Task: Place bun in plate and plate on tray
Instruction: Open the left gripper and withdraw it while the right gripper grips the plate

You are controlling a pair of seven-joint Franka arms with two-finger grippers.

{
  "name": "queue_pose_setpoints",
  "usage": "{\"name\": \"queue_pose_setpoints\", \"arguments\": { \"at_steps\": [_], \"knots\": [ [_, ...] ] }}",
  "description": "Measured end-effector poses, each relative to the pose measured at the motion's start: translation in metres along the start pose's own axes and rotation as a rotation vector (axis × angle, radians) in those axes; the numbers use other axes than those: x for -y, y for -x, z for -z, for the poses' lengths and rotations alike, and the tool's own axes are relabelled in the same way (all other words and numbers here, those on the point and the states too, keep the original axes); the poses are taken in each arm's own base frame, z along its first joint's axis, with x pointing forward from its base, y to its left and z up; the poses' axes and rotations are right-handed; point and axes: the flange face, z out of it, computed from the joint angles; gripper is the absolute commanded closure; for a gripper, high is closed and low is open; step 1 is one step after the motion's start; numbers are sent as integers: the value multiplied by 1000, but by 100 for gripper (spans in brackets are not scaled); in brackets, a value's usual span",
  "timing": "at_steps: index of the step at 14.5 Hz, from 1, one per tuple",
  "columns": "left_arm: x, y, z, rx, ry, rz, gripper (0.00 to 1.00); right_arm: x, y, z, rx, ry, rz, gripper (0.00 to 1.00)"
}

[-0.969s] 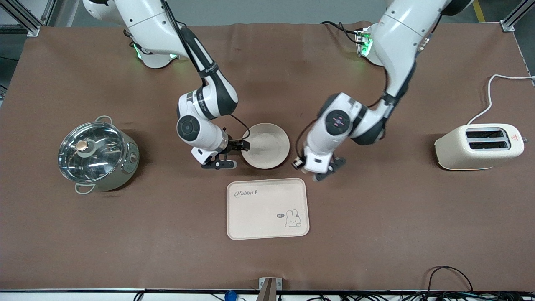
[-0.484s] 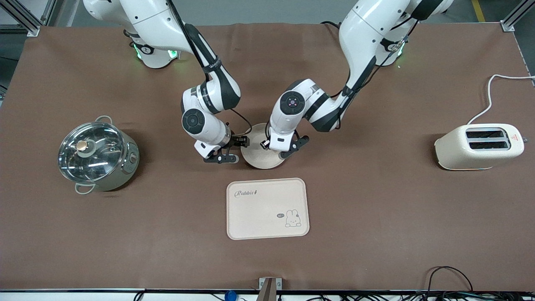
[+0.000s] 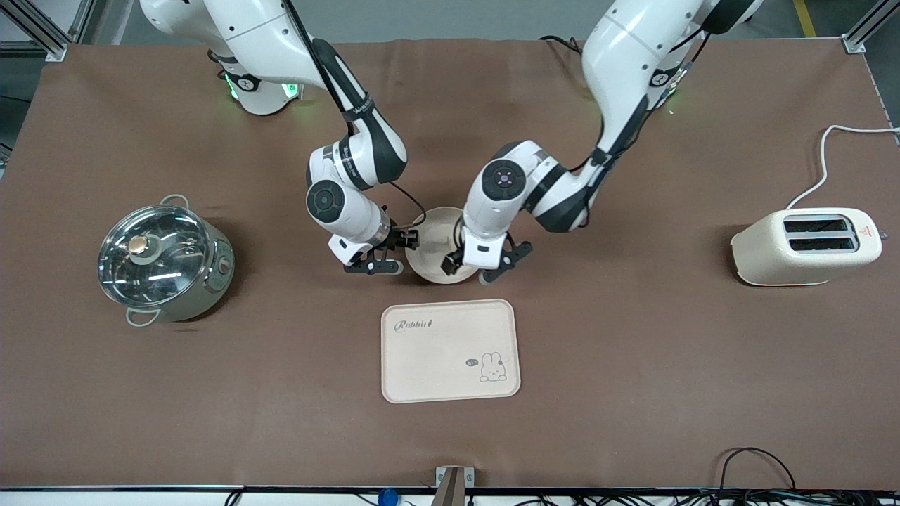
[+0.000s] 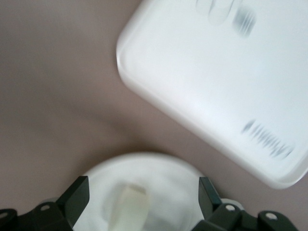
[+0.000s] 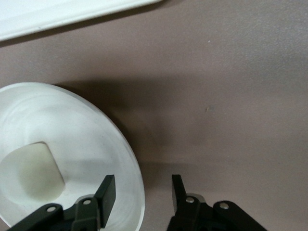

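Note:
The round off-white plate sits on the brown table, just farther from the front camera than the cream "Rabbit" tray. The pale bun lies in the plate; it also shows in the right wrist view and is hidden in the front view. My left gripper hangs low over the plate, wide open, its fingers apart from the bun on either side. My right gripper is open at the plate's rim toward the right arm's end, one finger over the plate, the other outside it.
A steel pot with a glass lid stands toward the right arm's end of the table. A cream toaster with a white cord stands toward the left arm's end. The tray is bare.
My left gripper moved from above the table beside the plate to over the plate, then shifted slightly toward the tray. My right gripper stayed at the plate's rim.

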Motion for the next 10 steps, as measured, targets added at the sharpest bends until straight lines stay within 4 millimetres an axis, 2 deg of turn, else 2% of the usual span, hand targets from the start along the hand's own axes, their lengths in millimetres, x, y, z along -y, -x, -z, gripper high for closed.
{"name": "queue_pose_setpoints", "arguments": {
  "at_steps": [2, 4, 5, 7, 10],
  "knots": [
    [0, -59, 64, -56, -26, -48, 0, 1, 0, 0, -5, -2, 2, 56],
    [11, -116, 122, -82, -47, -108, 0, 3, 1, 0, -11, -3, 5, 56],
    [20, -142, 144, -92, -52, -137, 0, 4, 2, 0, -12, -4, 6, 59],
    [42, -184, 181, -112, -60, -193, 0, 4, 2, 0, -14, -4, 7, 65],
    [86, -230, 239, -120, -107, -304, 0, 6, 3, -1, -20, -5, 11, 67]
  ]
}}
